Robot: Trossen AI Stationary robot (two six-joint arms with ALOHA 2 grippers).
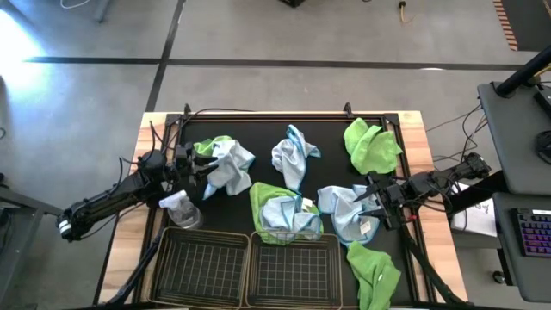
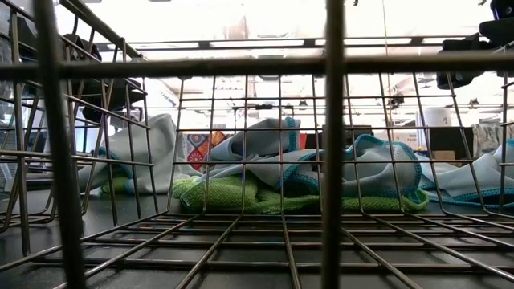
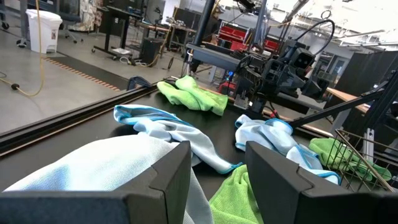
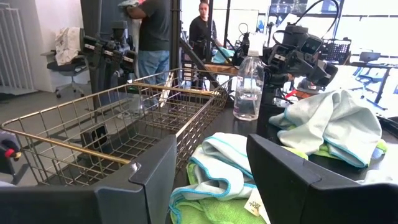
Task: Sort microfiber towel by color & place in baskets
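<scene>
Towels (image 1: 285, 213) drape one basket's (image 1: 293, 274) rim; left claw (image 1: 200, 168) and right claw (image 1: 365, 200) both gape, empty.

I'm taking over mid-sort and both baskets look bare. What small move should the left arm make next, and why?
Probably lower the left hand and close on the pale blue towel just ahead. Its fingers are open with that towel right at them in the left wrist view, and both baskets hold nothing yet. The right hand is open by another blue towel.

Fuzzy cloth towels (image 1: 287, 158) lie on a matt black mat (image 1: 327, 172) over bare wood, beside thin metal wire baskets (image 1: 202, 267) and a clear plastic bottle (image 1: 181, 208).
</scene>
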